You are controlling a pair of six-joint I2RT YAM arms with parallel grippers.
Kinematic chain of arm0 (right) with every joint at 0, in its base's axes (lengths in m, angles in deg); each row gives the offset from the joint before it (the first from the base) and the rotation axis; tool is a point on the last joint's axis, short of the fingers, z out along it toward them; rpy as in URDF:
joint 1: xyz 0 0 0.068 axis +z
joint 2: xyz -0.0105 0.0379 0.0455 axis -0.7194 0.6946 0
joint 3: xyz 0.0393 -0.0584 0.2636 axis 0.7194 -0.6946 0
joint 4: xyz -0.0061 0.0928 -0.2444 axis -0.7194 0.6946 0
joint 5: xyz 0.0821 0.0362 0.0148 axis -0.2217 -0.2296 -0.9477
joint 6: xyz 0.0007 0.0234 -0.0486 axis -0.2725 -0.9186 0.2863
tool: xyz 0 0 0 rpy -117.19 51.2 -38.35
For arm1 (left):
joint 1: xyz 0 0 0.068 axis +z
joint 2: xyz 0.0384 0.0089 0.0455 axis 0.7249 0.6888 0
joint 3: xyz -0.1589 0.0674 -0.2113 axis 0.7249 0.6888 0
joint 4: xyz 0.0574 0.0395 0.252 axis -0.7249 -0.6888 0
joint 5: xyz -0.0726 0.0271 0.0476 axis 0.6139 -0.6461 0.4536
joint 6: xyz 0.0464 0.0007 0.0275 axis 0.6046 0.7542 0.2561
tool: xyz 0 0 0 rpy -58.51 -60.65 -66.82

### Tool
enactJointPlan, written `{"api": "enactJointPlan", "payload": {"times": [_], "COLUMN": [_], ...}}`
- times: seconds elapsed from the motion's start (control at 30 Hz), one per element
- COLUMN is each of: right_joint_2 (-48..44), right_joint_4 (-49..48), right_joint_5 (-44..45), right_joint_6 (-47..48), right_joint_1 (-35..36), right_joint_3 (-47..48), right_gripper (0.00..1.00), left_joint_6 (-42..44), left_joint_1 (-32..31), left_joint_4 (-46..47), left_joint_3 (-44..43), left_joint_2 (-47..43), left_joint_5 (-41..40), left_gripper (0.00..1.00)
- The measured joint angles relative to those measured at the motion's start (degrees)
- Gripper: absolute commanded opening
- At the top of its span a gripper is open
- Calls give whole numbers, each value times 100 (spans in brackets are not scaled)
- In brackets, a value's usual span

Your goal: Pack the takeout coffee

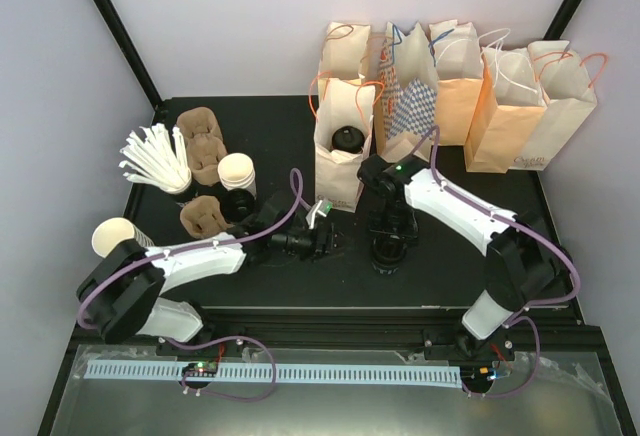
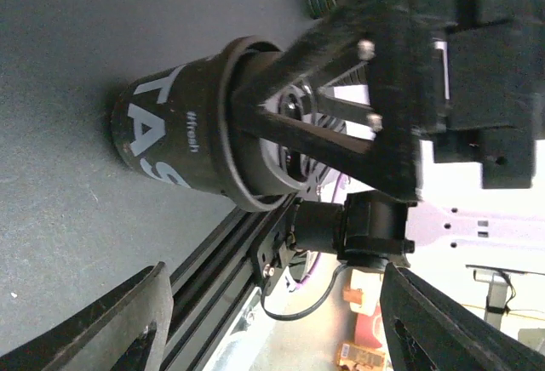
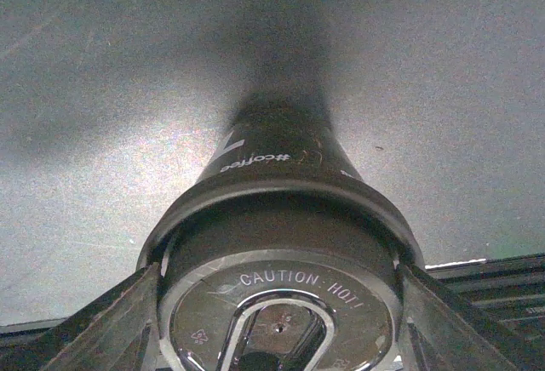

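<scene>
- While the cup (image 3: 277,158) is standing on the table (image 3: 85,90), my right claw (image 3: 278,273) is clamping its lid (image 3: 281,218); my left claw (image 2: 272,303) is gaping, empty.
- I am judging the pickup under way; next, lifting straight and lowering into the bag (image 1: 338,171).

The left arm (image 1: 200,256) reaches low, left gripper (image 2: 272,294) wide open. The right arm (image 1: 450,206) bends over, right gripper (image 3: 279,277) pointing down, squeezing a cup (image 3: 277,150).

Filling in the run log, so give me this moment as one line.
right jaws: astride takeout coffee lid, grip unclear | takeout coffee: upright on table | left jaws: open, empty, facing it
</scene>
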State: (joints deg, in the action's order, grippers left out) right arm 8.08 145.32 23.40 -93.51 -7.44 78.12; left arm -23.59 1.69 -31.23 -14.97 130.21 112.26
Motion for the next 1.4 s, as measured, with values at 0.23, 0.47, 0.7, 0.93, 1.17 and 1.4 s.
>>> {"api": "enactJointPlan", "payload": {"times": [0.23,0.47,0.7,0.93,1.17,1.4], "right_joint_2": [-404,-754,-710,-621,-573,-544], "right_joint_4": [-354,-693,-684,-621,-584,-562], "right_joint_5": [-149,-221,-227,-262,-278,-295], "right_joint_6": [-35,-26,-4,9,26,48], "right_joint_1": [-81,-168,-170,-170,-170,-175], "right_joint_3": [-450,-831,-800,-752,-706,-686], "right_gripper": [69,69,69,69,69,69], "left_joint_6": [-210,-313,-535,-721,-887,-938], "left_joint_1": [-149,-372,-409,-409,-409,-409], "left_joint_4": [575,907,1504,1991,2275,2341], "left_joint_3": [92,76,55,-46,-184,-219], "left_joint_2": [446,1051,1650,1886,2201,2317], "left_joint_5": [-17,11,181,332,424,498], "left_gripper": [65,50,53,56,42,30]}}
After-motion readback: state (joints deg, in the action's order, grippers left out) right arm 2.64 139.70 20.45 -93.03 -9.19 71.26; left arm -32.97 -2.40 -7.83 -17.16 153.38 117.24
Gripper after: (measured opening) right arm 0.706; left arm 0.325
